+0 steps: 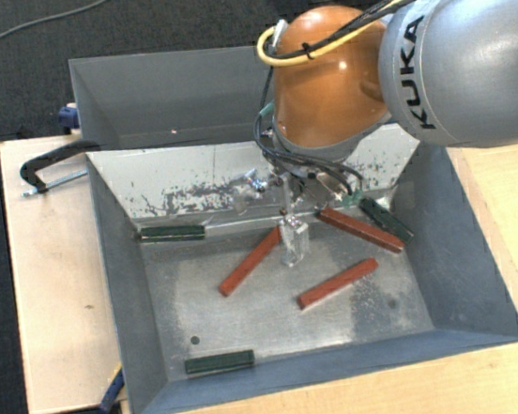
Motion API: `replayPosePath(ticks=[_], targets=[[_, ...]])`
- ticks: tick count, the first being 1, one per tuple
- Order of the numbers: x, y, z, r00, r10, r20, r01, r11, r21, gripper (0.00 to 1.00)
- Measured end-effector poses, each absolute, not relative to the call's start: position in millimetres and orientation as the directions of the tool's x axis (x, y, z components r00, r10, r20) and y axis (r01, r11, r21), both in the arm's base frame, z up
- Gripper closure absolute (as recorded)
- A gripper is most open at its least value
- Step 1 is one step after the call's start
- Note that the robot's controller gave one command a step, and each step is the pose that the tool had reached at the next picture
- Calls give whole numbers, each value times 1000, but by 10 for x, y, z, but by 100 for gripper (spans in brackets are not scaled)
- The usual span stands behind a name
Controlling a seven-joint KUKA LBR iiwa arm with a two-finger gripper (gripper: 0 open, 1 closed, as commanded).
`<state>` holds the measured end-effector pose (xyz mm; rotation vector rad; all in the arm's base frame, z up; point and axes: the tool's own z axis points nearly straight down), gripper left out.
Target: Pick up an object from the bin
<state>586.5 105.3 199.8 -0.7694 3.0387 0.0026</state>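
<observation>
Overhead view of a grey metal bin with a few loose sticks on its floor. A silver robot arm with an orange wrist cover reaches in from the right. Its claw hangs low near the middle of the bin, right at the upper end of a long reddish-brown flat stick that lies slanted across the floor.

Whether the claw is released or clenched cannot be told, and nothing is visibly held in it. Just to the right lie a second reddish-brown stick and a short dark green bar, close together. A third reddish-brown stick lies apart, nearer the front.

The slanted stick looks stiff, light and smooth, probably not fragile. It lies flat, so a hold across its narrow width near the middle seems best. Taken at the end, it may tip or slip.
</observation>
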Motion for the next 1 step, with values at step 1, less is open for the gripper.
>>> replayPosePath(ticks=[1], targets=[[6005, 876, 681, -659, -752, 2, -752, 659, 3, 0]])
